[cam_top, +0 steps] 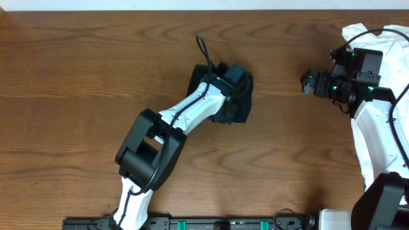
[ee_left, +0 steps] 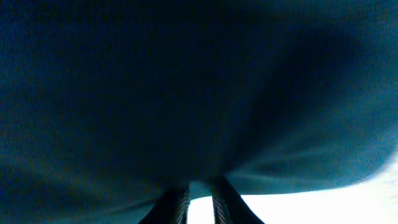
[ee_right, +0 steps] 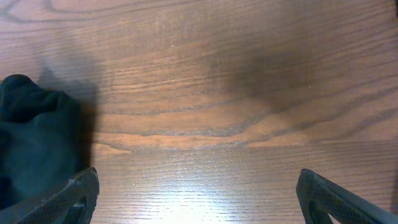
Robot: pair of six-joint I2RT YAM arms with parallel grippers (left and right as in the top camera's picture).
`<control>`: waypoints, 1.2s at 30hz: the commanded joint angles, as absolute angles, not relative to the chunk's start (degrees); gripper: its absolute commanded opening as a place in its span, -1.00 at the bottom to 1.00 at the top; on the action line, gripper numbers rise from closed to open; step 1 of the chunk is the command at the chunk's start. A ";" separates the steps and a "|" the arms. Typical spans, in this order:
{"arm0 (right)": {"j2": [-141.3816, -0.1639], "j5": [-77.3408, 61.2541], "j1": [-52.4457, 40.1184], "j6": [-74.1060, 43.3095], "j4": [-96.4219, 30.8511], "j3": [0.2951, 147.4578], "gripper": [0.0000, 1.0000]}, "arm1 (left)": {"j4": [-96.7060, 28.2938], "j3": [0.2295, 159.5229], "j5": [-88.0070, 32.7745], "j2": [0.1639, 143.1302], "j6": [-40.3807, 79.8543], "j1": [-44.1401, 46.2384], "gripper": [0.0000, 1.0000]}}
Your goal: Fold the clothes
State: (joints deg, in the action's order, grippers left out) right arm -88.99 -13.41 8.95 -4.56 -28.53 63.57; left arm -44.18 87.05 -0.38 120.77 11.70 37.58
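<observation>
Where the bunched shirt [cam_top: 243, 105] ends, table [cam_top: 77, 76] spreads all around.

A robotics lab bench: a wood-grain table [cam_top: 77, 76] carrying a white left arm [cam_top: 192, 108] and right arm [cam_top: 377, 134], both cabled, with a black mounting rail [cam_top: 192, 223] along its edge

Shows the black shirt [ee_left: 186, 81] very close, blurred, filling almost the whole view. At the near edge, in the middle, shows two dark fingers [ee_left: 174, 208] of the left gripper [ee_left: 199, 186], only narrowly apart, tips at the cloth. Shows soft creases running from the right toward the tips. Near right, under the cloth edge, shows a pale strip [ee_left: 323, 208], too bright to identify.
</observation>
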 commanded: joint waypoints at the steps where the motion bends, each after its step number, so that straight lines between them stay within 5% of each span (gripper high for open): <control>1: -89.38 -13.08 9.15 -5.10 -28.56 63.53 0.98 | -44.07 87.39 5.63 120.97 8.38 37.34 -0.66; 9: -89.38 -13.10 9.15 -5.10 -28.56 63.53 0.98 | -42.04 89.62 5.58 111.18 13.89 37.47 -0.66; 15: -89.38 -13.10 9.15 -5.10 -28.58 63.53 0.99 | -24.45 89.60 5.61 105.58 15.14 37.47 -0.66; 28: -89.38 -13.10 9.15 -5.10 -28.56 63.53 0.98 | 0.80 89.60 3.51 121.60 23.51 37.47 -0.78; 36: -89.38 -13.10 9.15 -5.10 -28.56 63.53 0.99 | -2.09 89.60 0.43 126.63 23.83 37.58 -0.78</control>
